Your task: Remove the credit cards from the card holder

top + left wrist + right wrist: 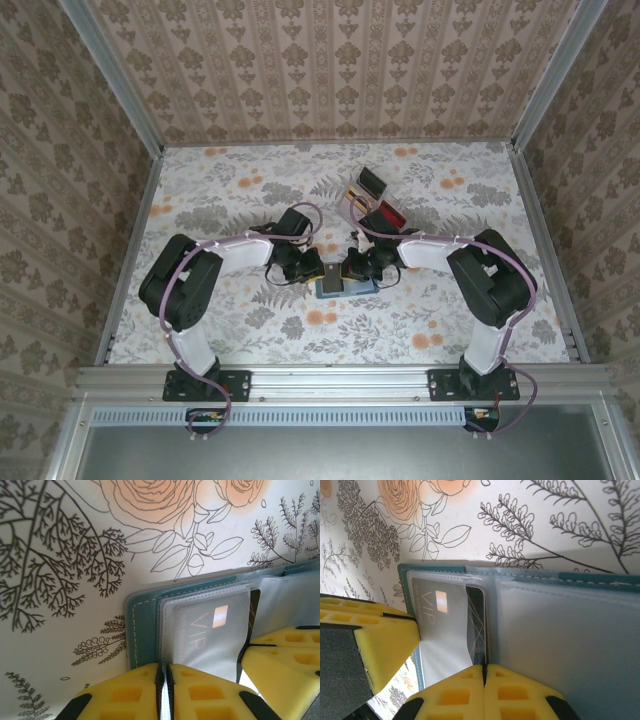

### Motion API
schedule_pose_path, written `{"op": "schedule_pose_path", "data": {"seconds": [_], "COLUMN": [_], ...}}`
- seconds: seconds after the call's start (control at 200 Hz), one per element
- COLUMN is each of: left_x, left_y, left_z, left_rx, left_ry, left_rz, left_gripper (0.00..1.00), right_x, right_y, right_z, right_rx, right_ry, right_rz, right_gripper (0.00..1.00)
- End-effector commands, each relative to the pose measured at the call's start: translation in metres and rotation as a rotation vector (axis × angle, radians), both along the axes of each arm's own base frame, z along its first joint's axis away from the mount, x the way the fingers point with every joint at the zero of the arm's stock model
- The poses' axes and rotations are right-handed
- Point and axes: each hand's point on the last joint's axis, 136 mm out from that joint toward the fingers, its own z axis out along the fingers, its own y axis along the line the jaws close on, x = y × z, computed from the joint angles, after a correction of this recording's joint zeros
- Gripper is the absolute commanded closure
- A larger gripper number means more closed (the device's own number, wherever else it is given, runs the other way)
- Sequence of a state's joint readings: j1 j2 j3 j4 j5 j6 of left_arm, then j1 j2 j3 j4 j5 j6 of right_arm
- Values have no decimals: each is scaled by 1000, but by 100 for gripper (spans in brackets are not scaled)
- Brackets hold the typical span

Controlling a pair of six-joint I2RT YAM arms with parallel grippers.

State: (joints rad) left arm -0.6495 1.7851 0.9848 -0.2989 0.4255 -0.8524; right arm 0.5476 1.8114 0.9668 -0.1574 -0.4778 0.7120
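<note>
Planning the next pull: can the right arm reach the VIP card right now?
Probably yes: the VIP card sits sleeved in the open card holder, right beside the shut right gripper; the left gripper crowds only its far side.

left gripper [162, 669] pinching card holder [142, 630] — vip card [210, 630] inside

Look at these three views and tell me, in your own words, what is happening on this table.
Two robot arms are working on a teal card holder that lies open on the floral table. The left hand and the right hand both sit at its edge with their fingers closed together. Whether they are pinching a sleeve is unclear. A grey VIP card sits inside a clear sleeve, not yet taken out.
</note>
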Motion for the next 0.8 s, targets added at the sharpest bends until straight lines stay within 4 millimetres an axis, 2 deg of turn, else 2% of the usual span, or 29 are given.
{"op": "schedule_pose_path", "data": {"seconds": [0.0, 0.265, 0.49, 0.715, 0.795], "left_x": [-16, -5, 0, 11, 13], "left_y": [2, 9, 6, -4, -6], "left_z": [-16, 0, 11, 40, 45], "left_rx": [65, 81, 53, 14, 3], "left_ry": [38, -8, -26, -83, -90], "left_rz": [-45, -50, -47, -69, -56], "left_gripper": [83, 71, 70, 72, 75], "right_x": [4, 5, 3, 4, 3], "right_y": [13, -11, -21, -22, -23], "right_z": [14, 23, 16, 8, 4], "right_rx": [64, 21, -20, -37, -45], "right_ry": [-69, -103, -98, -81, -64], "right_rz": [33, 13, -1, -12, -18], "right_gripper": [97, 100, 100, 100, 96]}}
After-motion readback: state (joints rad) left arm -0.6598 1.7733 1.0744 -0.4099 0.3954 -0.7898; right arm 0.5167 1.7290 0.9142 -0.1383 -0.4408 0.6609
